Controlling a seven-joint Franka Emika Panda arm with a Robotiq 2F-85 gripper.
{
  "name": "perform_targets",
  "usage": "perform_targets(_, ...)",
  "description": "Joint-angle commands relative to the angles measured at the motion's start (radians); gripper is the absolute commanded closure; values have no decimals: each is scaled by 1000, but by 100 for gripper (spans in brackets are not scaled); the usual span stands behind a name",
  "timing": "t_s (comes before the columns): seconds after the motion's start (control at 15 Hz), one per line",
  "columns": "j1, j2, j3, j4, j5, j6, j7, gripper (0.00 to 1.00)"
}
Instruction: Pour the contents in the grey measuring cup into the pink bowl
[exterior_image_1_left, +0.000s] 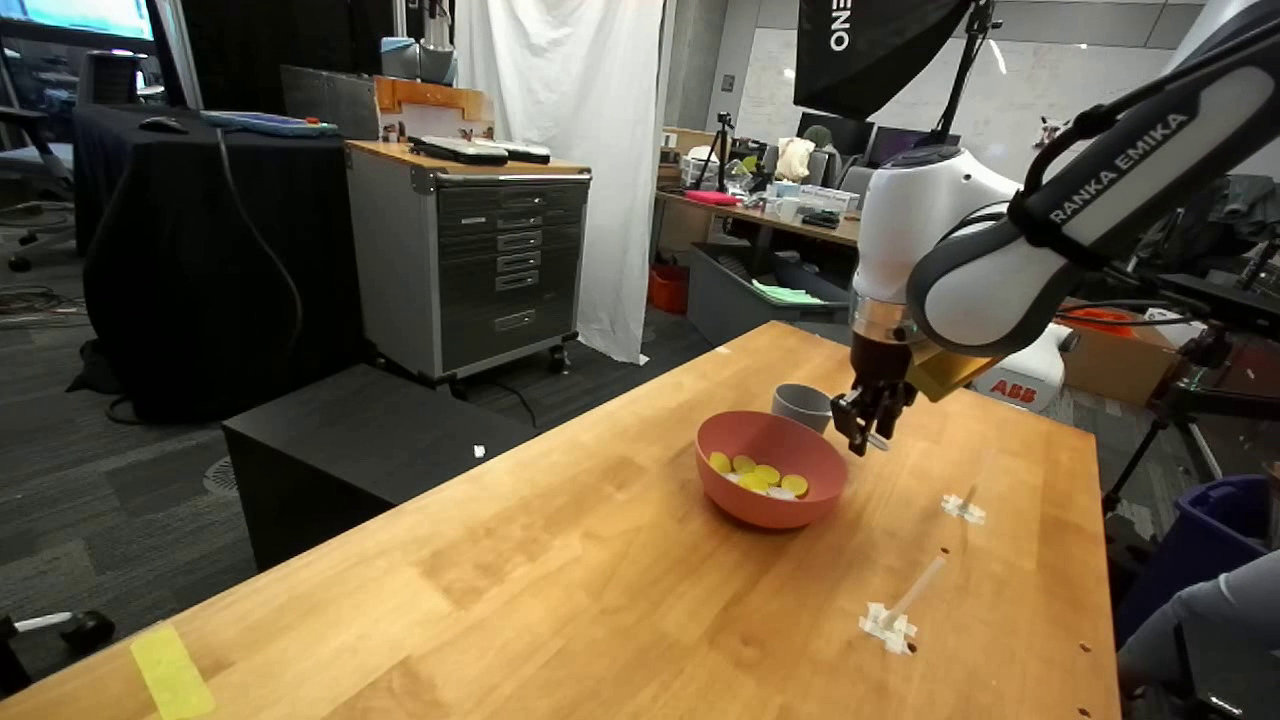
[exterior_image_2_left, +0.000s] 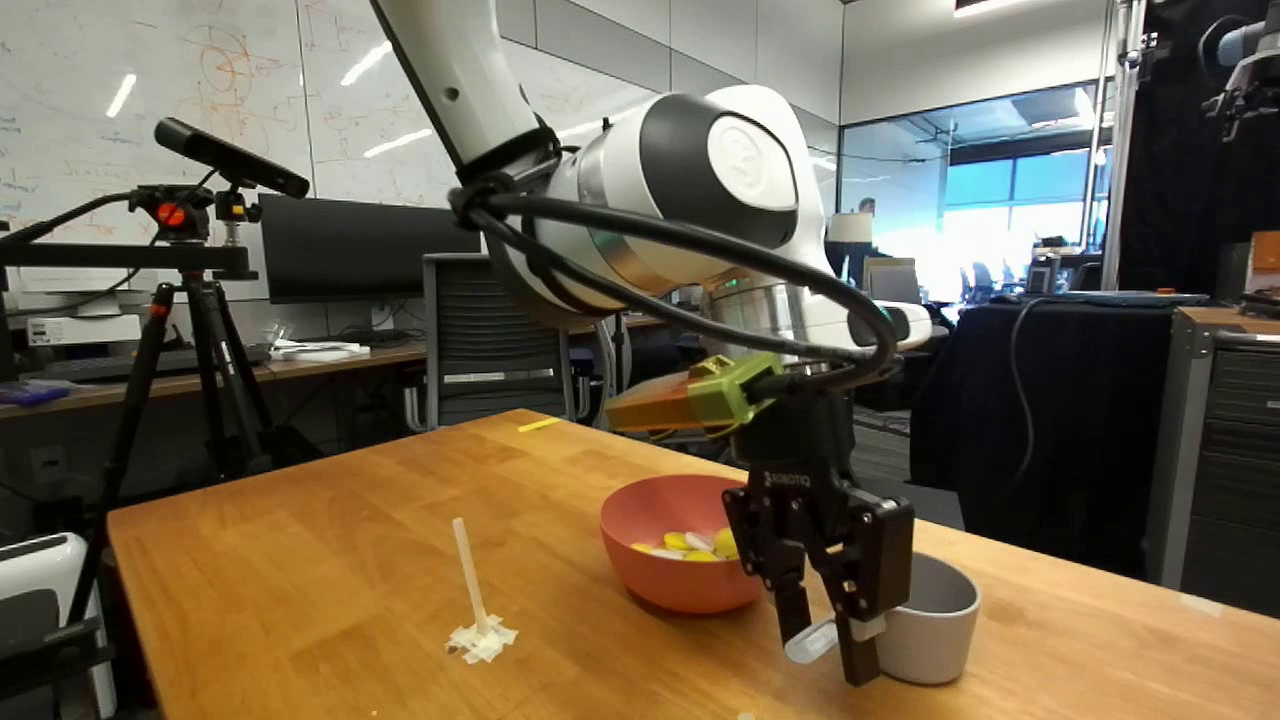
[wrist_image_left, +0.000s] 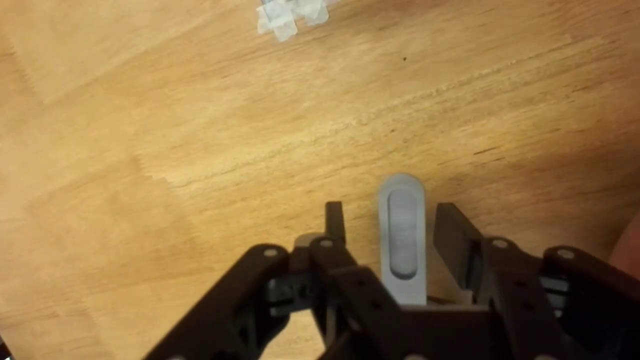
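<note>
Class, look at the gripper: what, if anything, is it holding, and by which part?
Nothing is held: the open gripper straddles the handle of the grey measuring cup, with gaps both sides.

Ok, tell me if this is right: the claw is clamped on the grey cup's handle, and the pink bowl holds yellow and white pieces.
Not quite: the claw isn't clamped; the wrist view shows it open, with a gap on either side of the handle. The pink bowl does hold yellow and white pieces.
</note>
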Motion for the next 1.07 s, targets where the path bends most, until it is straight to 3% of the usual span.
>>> perform_targets(0.0, 11, 8, -11, 30, 26, -21, -29, 16)
perform_targets(0.13, 11, 0, -8, 29, 29, -26, -32, 2)
perform_targets(0.2, 12, -13, -6, 22, 29, -28, -35, 0)
perform_targets(0.8, 56, -242, 8, -83, -7, -70, -64, 0)
perform_targets(1.0, 52, -333, 51, -113, -14, -170, -208, 0)
